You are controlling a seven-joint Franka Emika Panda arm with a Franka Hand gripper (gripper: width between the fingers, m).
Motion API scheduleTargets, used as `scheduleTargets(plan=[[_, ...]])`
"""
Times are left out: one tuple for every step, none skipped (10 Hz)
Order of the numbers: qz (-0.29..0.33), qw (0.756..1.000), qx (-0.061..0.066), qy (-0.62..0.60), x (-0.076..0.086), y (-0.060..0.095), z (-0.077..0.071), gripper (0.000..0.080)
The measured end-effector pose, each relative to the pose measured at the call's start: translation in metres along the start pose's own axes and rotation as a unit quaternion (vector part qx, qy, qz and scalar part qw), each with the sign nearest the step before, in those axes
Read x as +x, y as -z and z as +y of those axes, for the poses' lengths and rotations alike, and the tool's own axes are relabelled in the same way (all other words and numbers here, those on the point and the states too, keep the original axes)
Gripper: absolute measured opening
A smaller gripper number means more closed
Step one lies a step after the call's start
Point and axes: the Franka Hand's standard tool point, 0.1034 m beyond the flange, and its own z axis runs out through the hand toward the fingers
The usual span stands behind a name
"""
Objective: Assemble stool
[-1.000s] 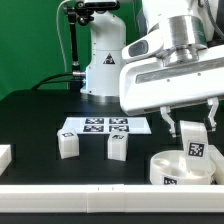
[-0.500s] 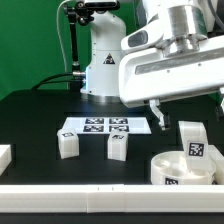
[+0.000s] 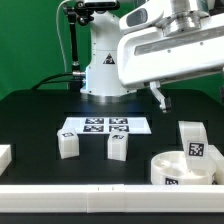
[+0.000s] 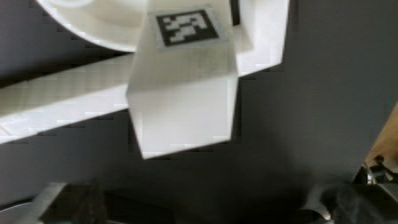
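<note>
A: While hanging high over the table [image 3: 30, 120], risks what? Start big: arm [image 3: 165, 55].
B: Bulky; coming straight down could clip parts beneath. Then seat [image 3: 160, 166]: sits at the exterior view's right, near front rail [image 3: 90, 200], looks unclamped; liable to skid under any push.
A: And leg [image 3: 191, 134] there?
B: Stands upright, apparently touching seat; cannot tell whether properly socketed. Could topple if nudged. Meanwhile other two legs [image 3: 67, 143] stand near marker board [image 3: 105, 126], well apart from seat; long carry, chance of slipping.
A: And gripper [image 4: 217, 202]?
B: Spread wide, clamping nothing. Could snag upright leg's top with fingers [image 4: 64, 205] on a careless descent.
</note>
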Motion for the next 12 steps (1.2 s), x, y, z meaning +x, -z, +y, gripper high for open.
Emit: scheduleTargets(plan=[[0.0,1.0,0.0,0.0,0.0005,0.0002,-0.0002,0.0649],[-0.012,1.0,0.0,0.0,-0.0018,-0.0011,0.0006,0.0649],[-0.013,1.0,-0.003,0.018,-0.0021,-0.0024,0.0043,0.0649],[-0.02,0.999,-0.004,0.028,-0.0029,-0.0029,0.0064,0.0649],[-0.064,0.997,-0.003,0.043,-0.0043,-0.0039,0.0084,0.0649],[-0.108,0.993,0.001,0.05,0.0003,-0.0038,0.0086,0.0649],[-0.14,0.989,0.005,0.05,0.0042,-0.0041,0.0079,0.0649],[-0.164,0.985,0.007,0.047,0.0027,-0.0039,0.0067,0.0649],[-0.216,0.975,0.012,0.045,-0.0044,-0.0011,0.0053,0.0649],[-0.23,0.972,0.014,0.043,-0.001,-0.001,0.0047,0.0649],[-0.219,0.974,0.014,0.063,0.001,-0.0029,0.0059,0.0649],[-0.197,0.972,0.013,0.123,0.0035,-0.0061,0.0087,0.0649]])
